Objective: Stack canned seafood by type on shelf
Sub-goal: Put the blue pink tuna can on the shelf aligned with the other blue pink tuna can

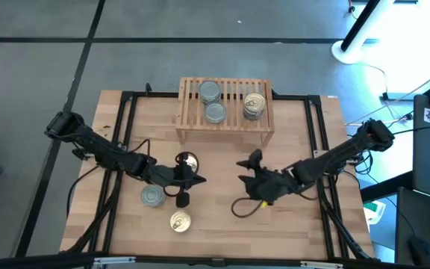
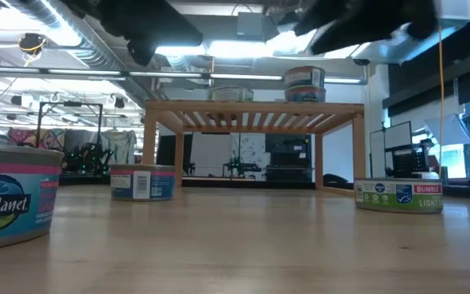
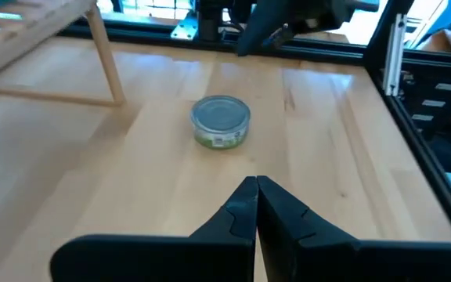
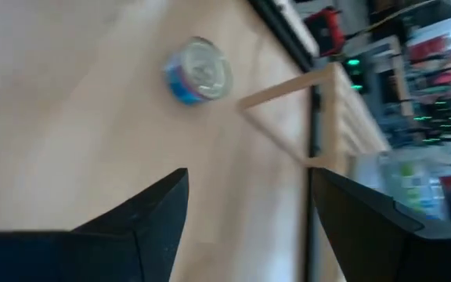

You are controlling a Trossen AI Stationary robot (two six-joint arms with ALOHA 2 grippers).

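Low round metal tins: two dull silver-grey ones and gold-topped pair sitting on light-wood slatted shelf at table's far side. Four tins waiting on pale wooden table: gold one and silver one near left gripper, gold one nearer front edge, another beneath right gripper.

Step, as I judge: between placements. Left gripper hovering with fingers pressed together, holding nothing. Right gripper hovering mid-table, fingers spread wide, empty. Next move is probably needing descent over loose tin, jaws straddling smooth rim.

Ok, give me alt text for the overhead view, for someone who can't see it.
Two dark robot arms reach inward over a wooden table; the left gripper is shut, the right gripper open. Four tins sit on the slatted shelf, three more by the left arm.
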